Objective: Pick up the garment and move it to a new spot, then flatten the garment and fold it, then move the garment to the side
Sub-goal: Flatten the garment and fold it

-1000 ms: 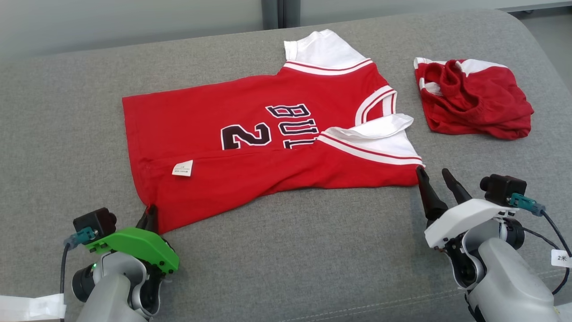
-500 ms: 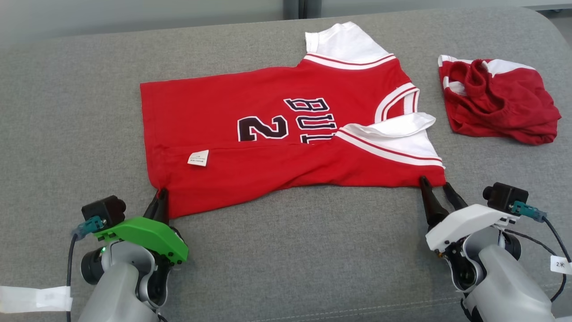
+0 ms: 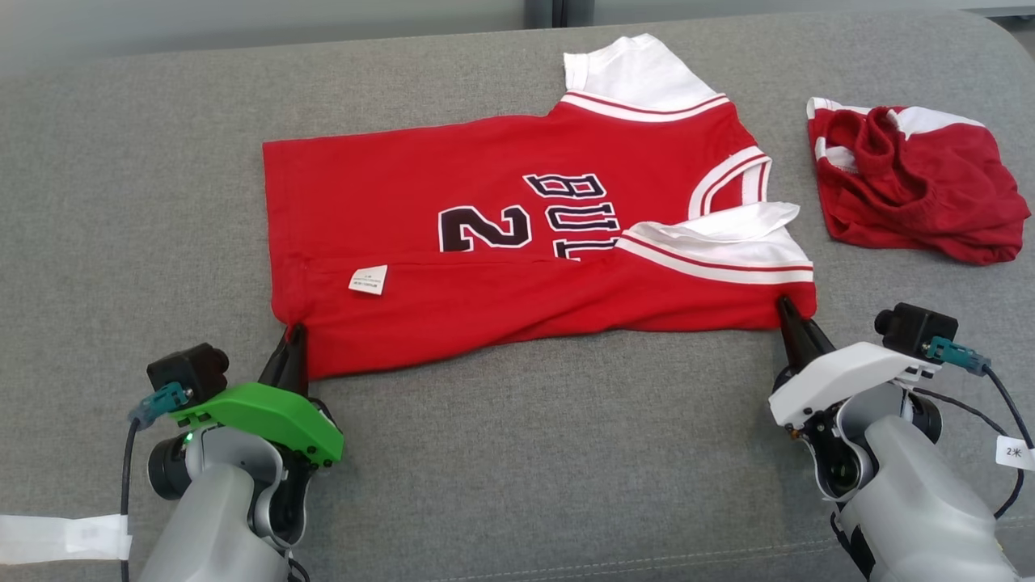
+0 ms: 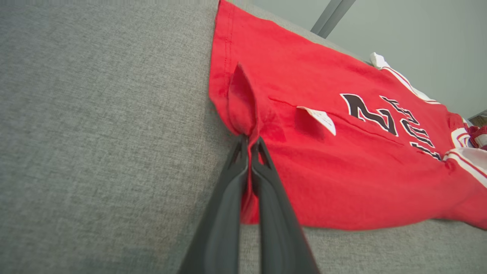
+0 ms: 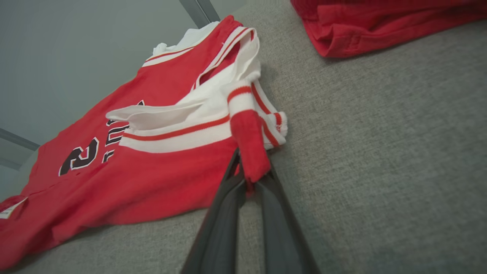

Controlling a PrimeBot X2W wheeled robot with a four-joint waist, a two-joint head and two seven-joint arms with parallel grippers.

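Head view: you had the red jersey (image 3: pixel 534 218) lying spread on the grey cushion (image 3: pixel 97 202), a light, limp knit that I judged would sag and crease unless lifted by both near corners together. Left wrist view: the left jaws were shut on the hem corner (image 4: pixel 243 110), cloth puckered up just beyond their tips. Right wrist view: the right jaws were closed on the striped sleeve corner (image 5: pixel 249 152), a red fold of it bunched in the pinch.

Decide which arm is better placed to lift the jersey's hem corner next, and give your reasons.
Left. The left gripper is shut on the jersey at its hem corner; the right gripper pinches the sleeve-side corner, far along the near edge.
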